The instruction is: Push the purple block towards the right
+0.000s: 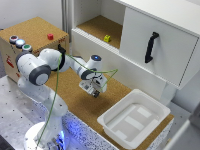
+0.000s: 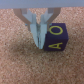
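Gripper fingers pressed together, seemingly touching the purple block as a pusher, not a clamp

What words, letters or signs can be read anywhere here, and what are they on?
"O" and "A" in yellow: on the purple block, one on its top face and one on its front face, just beside the claw.
Red mark on the front of the cork-topped box: too blurred to read.
Nothing else readable shows.
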Motion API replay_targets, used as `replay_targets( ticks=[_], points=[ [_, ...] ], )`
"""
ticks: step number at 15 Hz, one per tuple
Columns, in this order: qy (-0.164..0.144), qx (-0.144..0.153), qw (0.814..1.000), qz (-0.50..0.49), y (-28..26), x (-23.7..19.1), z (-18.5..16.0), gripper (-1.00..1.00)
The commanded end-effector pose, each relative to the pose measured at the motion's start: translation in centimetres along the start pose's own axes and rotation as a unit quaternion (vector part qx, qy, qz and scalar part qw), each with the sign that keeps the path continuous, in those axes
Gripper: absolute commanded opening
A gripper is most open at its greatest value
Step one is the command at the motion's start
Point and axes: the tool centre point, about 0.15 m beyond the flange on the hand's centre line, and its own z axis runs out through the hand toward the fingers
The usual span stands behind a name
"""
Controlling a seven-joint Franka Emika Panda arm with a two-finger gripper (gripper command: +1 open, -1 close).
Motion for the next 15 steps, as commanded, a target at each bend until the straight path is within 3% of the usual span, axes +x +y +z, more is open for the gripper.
replay_targets(
  ticks=[1, 7, 15],
  points=[
    [-0.008, 0.008, 1.0, -0.024, -3.6, 0.2, -1.1, 1.0],
    [0.012, 0.039, 0.998, -0.047, -10.3, 0.4, -5.0, 1.0],
    [0.031, 0.033, 0.996, -0.078, -17.9, 0.5, -9.5, 1.0]
  ],
)
